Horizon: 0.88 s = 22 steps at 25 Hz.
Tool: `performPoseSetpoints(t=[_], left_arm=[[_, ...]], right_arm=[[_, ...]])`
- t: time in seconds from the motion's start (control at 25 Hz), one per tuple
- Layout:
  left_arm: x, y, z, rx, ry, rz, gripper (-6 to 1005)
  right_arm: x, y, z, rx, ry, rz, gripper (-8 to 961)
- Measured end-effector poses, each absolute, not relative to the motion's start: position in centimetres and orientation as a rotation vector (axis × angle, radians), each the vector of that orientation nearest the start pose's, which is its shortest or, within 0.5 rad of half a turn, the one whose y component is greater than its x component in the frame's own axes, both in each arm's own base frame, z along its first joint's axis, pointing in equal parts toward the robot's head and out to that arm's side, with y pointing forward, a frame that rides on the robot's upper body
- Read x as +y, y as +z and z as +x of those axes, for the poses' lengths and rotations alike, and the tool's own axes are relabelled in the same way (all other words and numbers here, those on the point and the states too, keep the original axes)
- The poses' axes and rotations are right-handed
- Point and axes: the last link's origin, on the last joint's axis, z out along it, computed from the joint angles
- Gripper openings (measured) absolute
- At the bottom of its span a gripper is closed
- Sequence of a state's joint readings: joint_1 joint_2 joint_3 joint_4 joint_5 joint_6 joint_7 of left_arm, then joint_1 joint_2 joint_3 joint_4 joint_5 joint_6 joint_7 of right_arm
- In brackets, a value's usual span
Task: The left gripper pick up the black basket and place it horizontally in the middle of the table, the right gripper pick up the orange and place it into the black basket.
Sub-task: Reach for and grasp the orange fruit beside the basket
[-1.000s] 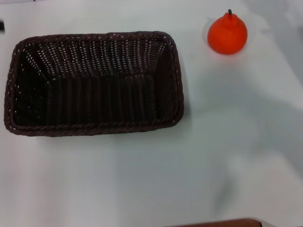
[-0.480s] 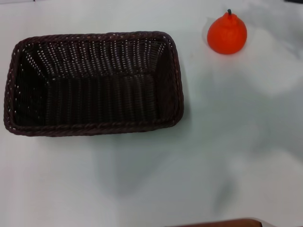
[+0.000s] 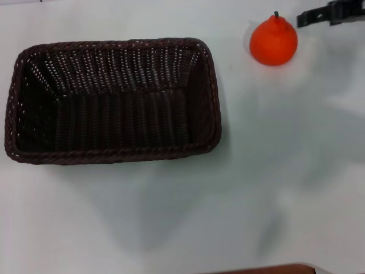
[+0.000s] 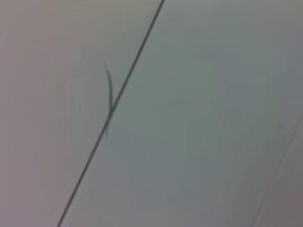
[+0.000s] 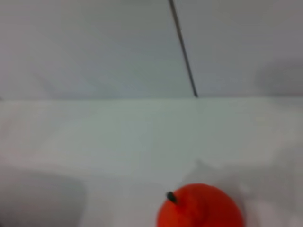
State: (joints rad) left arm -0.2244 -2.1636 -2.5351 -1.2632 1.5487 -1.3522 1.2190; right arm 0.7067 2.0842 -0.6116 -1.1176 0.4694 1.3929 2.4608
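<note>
The black basket lies lengthwise on the white table, left of the middle, open side up and empty. The orange stands upright on the table at the far right, apart from the basket, its dark stem on top. It also shows in the right wrist view, close below the camera. A black part of my right gripper reaches in from the far right edge, just right of the orange's top and not touching it. My left gripper is out of view; the left wrist view shows only a pale wall.
A brown edge shows at the near side of the table. A pale wall with a dark seam stands behind the table's far edge. Bare white table lies right of and in front of the basket.
My right gripper has come into view at the far right, beside the orange. A small dark piece at the left edge has left the view. Basket and orange have not moved.
</note>
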Motion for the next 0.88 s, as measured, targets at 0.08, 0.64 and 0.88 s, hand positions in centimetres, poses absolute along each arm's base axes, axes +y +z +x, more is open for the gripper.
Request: performPoseSetpoints(t=[0.08, 0.64, 0.88], left_arm=[[31.1, 14.9, -26.9, -0.871, -1.107, -1.902, 904], [30.1, 15.0, -26.5, -0.860, -1.186, -1.918, 904], [30.1, 14.8, -26.7, -0.873, -1.191, -1.917, 904]], right_arm=[[41.4, 7.3, 25.8, 2.500, 1.005, 1.681, 921], [43.7, 2.7, 26.5, 2.437, 1.051, 1.613, 920], [43.7, 2.3, 26.6, 2.447, 1.055, 1.591, 731]])
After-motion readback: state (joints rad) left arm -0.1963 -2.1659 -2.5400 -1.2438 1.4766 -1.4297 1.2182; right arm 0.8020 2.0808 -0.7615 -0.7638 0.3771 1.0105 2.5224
